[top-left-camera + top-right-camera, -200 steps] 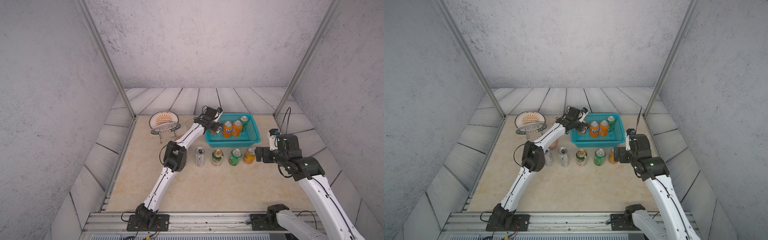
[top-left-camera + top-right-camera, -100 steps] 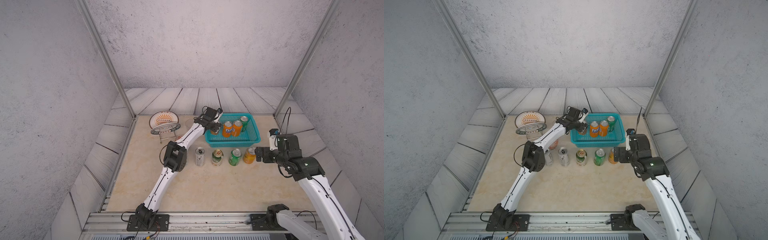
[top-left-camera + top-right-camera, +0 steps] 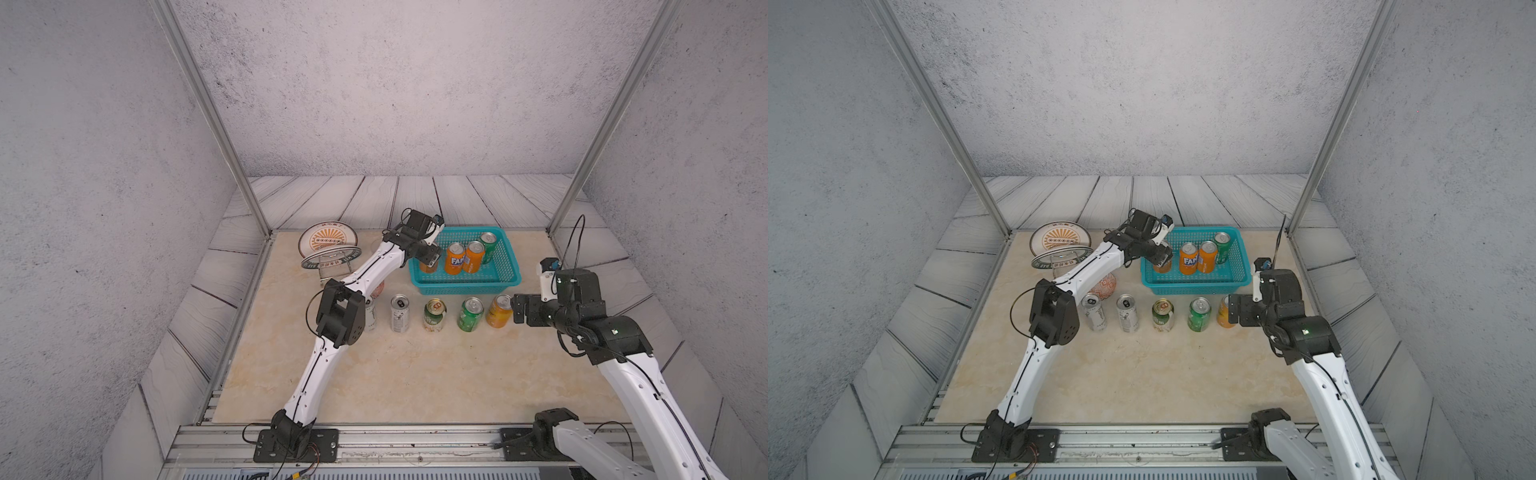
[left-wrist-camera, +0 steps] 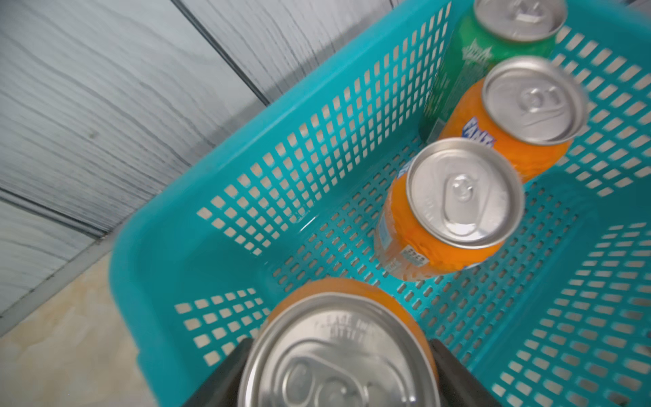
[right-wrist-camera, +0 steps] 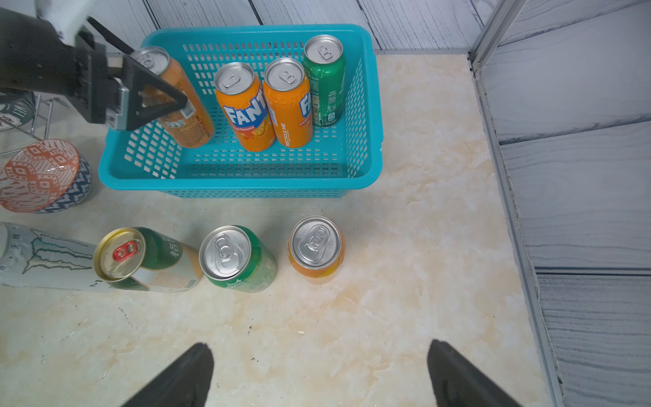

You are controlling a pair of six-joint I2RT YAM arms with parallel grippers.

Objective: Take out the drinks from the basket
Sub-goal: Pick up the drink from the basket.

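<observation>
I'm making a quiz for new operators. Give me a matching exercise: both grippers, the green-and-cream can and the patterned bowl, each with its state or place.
1 left gripper
2 right gripper
3 green-and-cream can
4 patterned bowl

A open, empty
B shut on an orange can in the basket
C beside the basket's short end
D standing in front of the basket

Pairs: 1-B, 2-A, 3-D, 4-C

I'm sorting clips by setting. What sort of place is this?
Probably a robot test cell, not a home kitchen: the left arm and right arm are bolted to a metal rail, and grey panels between aluminium posts wall in the marble-look tabletop.
</observation>
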